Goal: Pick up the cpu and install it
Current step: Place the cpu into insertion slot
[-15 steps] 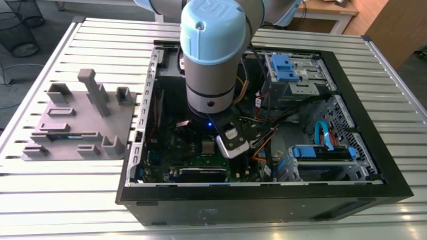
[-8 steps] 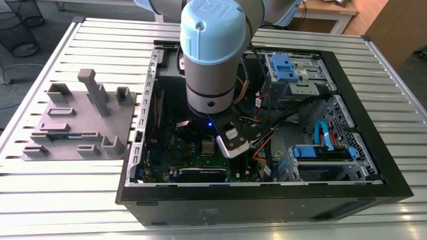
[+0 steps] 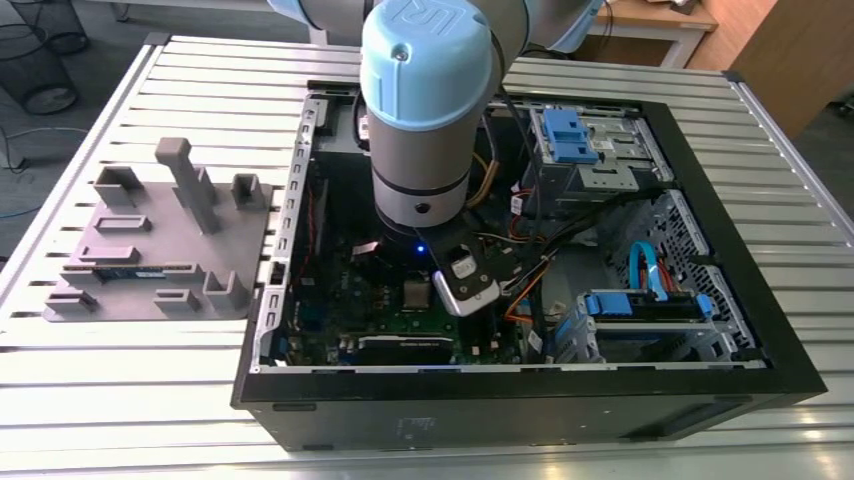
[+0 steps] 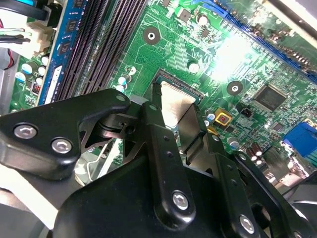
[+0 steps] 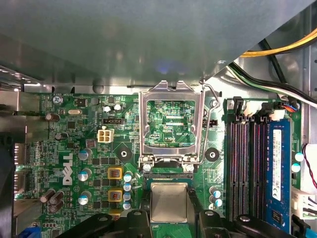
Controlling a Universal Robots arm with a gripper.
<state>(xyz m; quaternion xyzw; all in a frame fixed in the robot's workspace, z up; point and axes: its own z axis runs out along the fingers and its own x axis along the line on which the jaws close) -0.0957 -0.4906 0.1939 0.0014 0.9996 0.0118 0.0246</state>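
The cpu (image 5: 169,202) is a small square chip with a shiny silver top. It lies level at the black socket (image 5: 168,177) on the green motherboard (image 5: 74,148), just below the raised metal socket frame (image 5: 171,124). My gripper (image 5: 171,219) reaches down into the open computer case (image 3: 747,300), and its black fingers (image 5: 137,220) sit close against two opposite sides of the chip. In the second wrist view the cpu (image 4: 174,101) shows between the fingers (image 4: 154,130) of the gripper (image 4: 178,134). I cannot tell whether the chip is fully seated. In the exterior view the cpu (image 3: 418,292) sits under the gripper (image 3: 420,272).
Dark memory slots (image 5: 242,168) and a blue memory stick (image 5: 277,163) run beside the socket. Yellow and black cables (image 5: 277,59) cross above them. Blue drive bays (image 3: 641,305) fill the case on the exterior view's right. A grey parts fixture (image 3: 160,250) lies on the slatted table at its left.
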